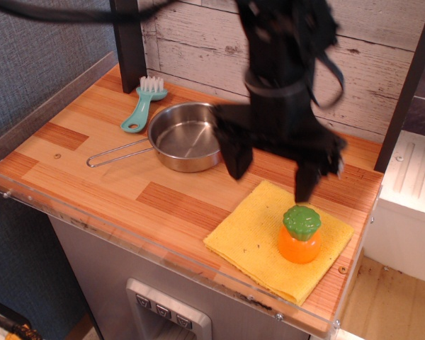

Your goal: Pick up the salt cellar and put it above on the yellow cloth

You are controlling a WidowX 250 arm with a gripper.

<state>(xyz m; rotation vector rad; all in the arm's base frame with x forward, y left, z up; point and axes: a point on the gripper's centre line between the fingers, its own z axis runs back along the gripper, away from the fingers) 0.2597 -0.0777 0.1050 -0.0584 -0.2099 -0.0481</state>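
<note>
Nearest, the flat folded yellow fabric cloth lies at the front right of the wooden counter, one corner close to the clear front edge. The small rounded orange plastic salt cellar with its knobbly green cap stands upright on the cloth's right half, cap up, touching nothing else. Judgement: the placement reads as done, since the cellar sits squarely inside the cloth's outline and looks stable on its broad base.

Above and just behind it hangs the black gripper, motion-blurred. Its two fingers are spread wide apart, empty, clear of the green cap. The wide spread makes sense for a release: neither finger can drag the cap on the way up. The blur keeps finer detail of the fingertips out of reach.

Further back, centre, a round stainless steel pan with a thin wire handle sits empty, its right rim partly hidden by the gripper. Behind it to the left lies a teal plastic brush with white bristles, bristles toward the whitewashed plank wall. Both are well apart from the cloth, so they play no part in the task.
</note>
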